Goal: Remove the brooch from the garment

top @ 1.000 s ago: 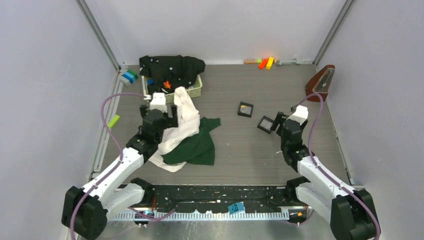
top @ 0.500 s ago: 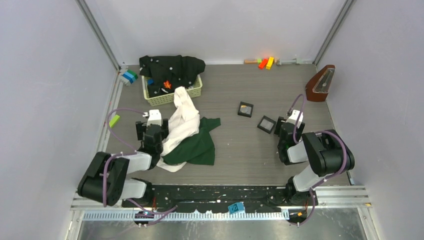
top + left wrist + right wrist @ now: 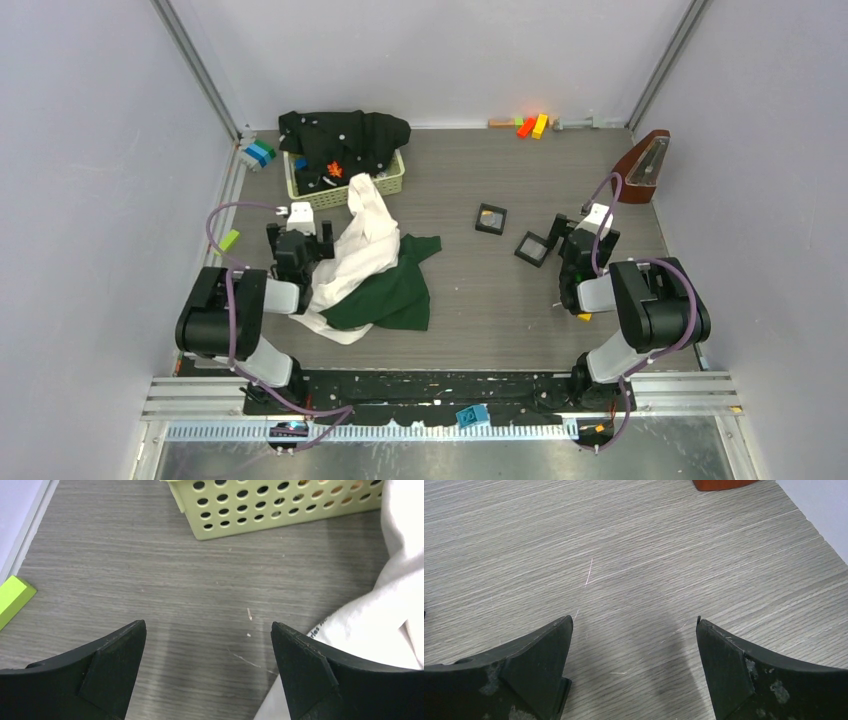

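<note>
The garment (image 3: 372, 262) lies in a loose heap in the basket, at the back left. A cream-white cloth reaches up to the basket (image 3: 392, 185), and a dark green cloth spreads to the near side. The garment looks soft, light and limp, so I expect it to fold and drag along when something pulls at it. One side should probably pin the garment flat while the other takes the pin. I can see the brooch on the garment in the top view; it is the orange leaf. It is likely small and hard, and best taken at its body, not by the fabric around it.

The left arm is folded back low, and the left tool (image 3: 299, 233) points toward the basket. It is spread wide and holds nothing. In the left wrist view its right finger is just beside the edge of the cream cloth (image 3: 395, 580), but I cannot tell if they touch.

The right arm is folded in the same manner. The right tool (image 3: 582, 232) is also spread wide and empty, over bare worktop, well apart from the garment and near two small black boxes (image 3: 532, 247).
</note>
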